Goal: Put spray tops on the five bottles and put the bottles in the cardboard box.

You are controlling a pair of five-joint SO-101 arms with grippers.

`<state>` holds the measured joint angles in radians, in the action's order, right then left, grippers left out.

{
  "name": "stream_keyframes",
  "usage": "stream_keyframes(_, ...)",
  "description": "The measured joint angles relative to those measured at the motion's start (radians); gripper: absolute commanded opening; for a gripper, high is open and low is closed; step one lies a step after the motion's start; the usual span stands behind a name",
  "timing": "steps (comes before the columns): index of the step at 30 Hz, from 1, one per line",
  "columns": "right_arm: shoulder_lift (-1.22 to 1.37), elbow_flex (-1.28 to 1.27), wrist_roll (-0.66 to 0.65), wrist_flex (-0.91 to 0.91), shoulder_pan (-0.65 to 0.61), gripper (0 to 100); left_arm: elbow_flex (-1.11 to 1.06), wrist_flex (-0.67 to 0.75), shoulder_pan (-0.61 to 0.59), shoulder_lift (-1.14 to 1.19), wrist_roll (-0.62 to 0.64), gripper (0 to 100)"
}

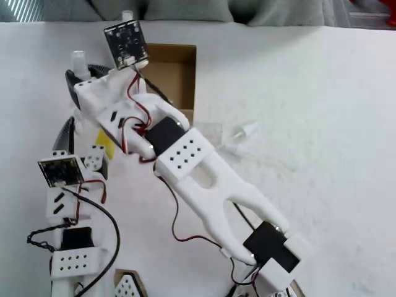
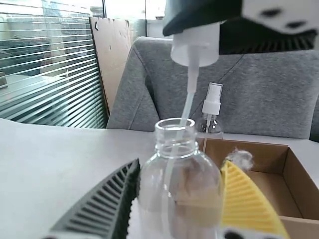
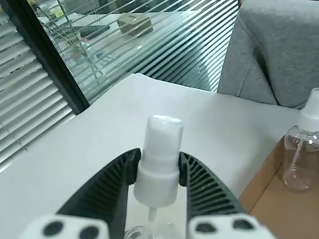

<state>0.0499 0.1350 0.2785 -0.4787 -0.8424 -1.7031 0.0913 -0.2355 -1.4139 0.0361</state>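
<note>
On the left side, the left gripper (image 2: pixel 182 169) is squeezed shut around a clear bottle (image 2: pixel 174 194), with a black finger on one side and a yellow finger on the other. That bottle stands up straight, and its mouth is open with no top on it. I cannot tell if its bottom touches the table (image 1: pixel 322 93). Right over it, the right gripper (image 3: pixel 159 158) pinches a white spray top (image 2: pixel 195 45), and the thin tube (image 2: pixel 187 99) under the top pokes down into the bottle's mouth. So the step in hand looks like putting this top on this bottle. Next, I think the top must go straight down until it sits on the neck and then be made tight, with the bottle held firm so it does not tip. The bottle is see-through, with a round ring at the neck, and it looks empty. Further right, another bottle (image 2: pixel 210 122) with its top on stands inside the open brown cardboard box (image 2: pixel 294 174). Past the box, a loose spray top (image 1: pixel 244 131) lies on its side on the table.
</note>
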Motion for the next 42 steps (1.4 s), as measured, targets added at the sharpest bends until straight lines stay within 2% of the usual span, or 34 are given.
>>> stream_keyframes(6,-0.032,-0.043,0.003,-0.092,-0.04,1.7,0.0,0.0,0.0,0.0,0.0,12)
stream_keyframes(10,-0.074,-0.112,0.003,-0.089,-0.046,1.7,0.0,0.0,0.002,0.0,0.0,12)
stream_keyframes(21,-0.181,-0.385,0.003,0.189,-0.054,1.7,0.0,-0.018,0.002,0.0,0.0,12)
stream_keyframes(28,-0.196,-0.402,0.0,0.218,-0.078,2.0,0.0,-0.018,-0.002,0.0,0.0,12)
stream_keyframes(35,-0.196,-0.402,-0.153,0.218,-0.12,1.8,0.0,-0.018,-0.003,0.0,0.0,12)
stream_keyframes(42,-0.196,-0.402,-0.175,0.209,-0.123,2.1,0.0,-0.018,-0.003,0.0,0.0,12)
